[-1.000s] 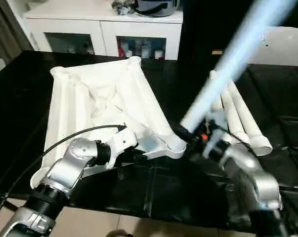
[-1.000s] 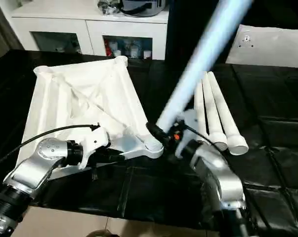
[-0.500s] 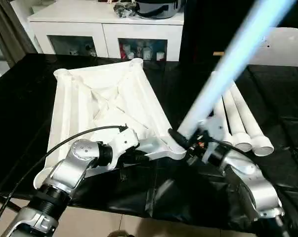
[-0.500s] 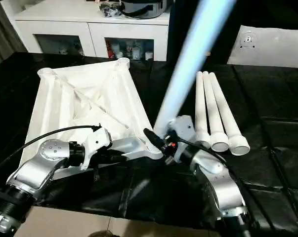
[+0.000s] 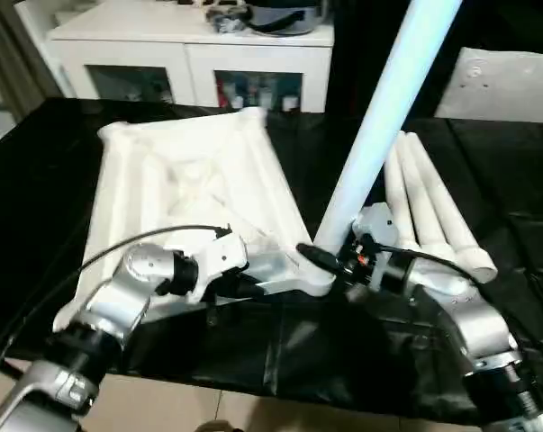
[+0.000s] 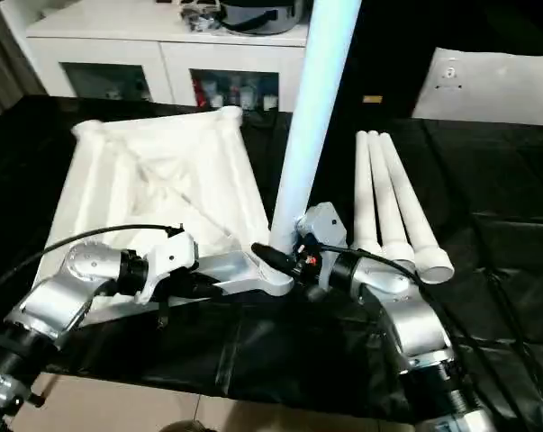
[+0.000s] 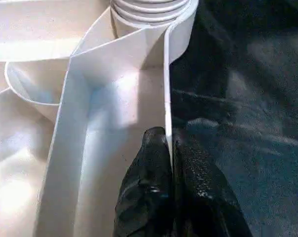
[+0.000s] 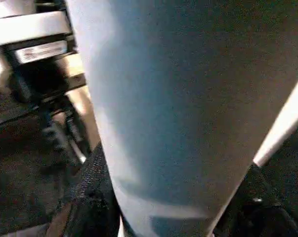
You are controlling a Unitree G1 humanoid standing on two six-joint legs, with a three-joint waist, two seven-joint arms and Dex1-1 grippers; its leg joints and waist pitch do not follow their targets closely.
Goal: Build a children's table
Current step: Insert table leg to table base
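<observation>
The white plastic square tabletop (image 6: 154, 189) lies ribbed side up on the left of the black-covered work table (image 6: 487, 225), and the left gripper (image 7: 168, 148) pinches its near edge wall, fingers closed on it. The right gripper (image 6: 294, 261) clasps the long white tapered leg (image 6: 312, 117), its foot at the near-right corner socket (image 5: 318, 277). If the leg goes in tilted, it may jam or lever the tabletop loose; three spare legs (image 6: 393, 211) lie to the right.

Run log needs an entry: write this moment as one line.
left claw: shut on tabletop rim | right claw: holding leg at corner socket | three legs lying on work table
</observation>
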